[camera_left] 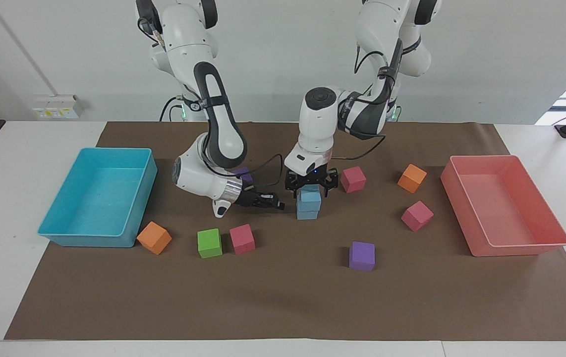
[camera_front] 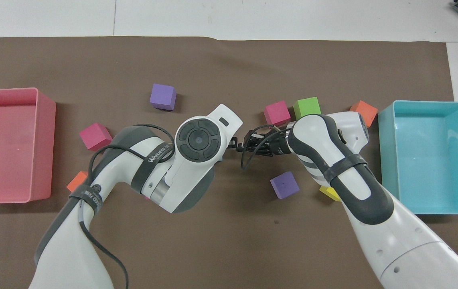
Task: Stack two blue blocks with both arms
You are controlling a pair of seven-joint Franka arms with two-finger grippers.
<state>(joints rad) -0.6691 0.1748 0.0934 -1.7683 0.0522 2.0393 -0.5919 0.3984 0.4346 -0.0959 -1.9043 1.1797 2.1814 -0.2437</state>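
Two blue blocks (camera_left: 309, 204) already stand stacked mid-bench, so your stacking looks done; only pulling the arms clear remains. Your left gripper (camera_left: 311, 187) sits just above the upper block, jaws spread. Your right gripper (camera_left: 269, 201) hangs beside the stack; its jaws are shut. Both the turquoise bin (camera_left: 137, 203) and pink bin (camera_left: 548, 213) hold nothing.

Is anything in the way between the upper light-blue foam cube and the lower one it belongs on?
Nothing visible: the upper light-blue foam cube already sits on the lower light-blue foam cube. The left gripper is open just over it; the right gripper waits beside.
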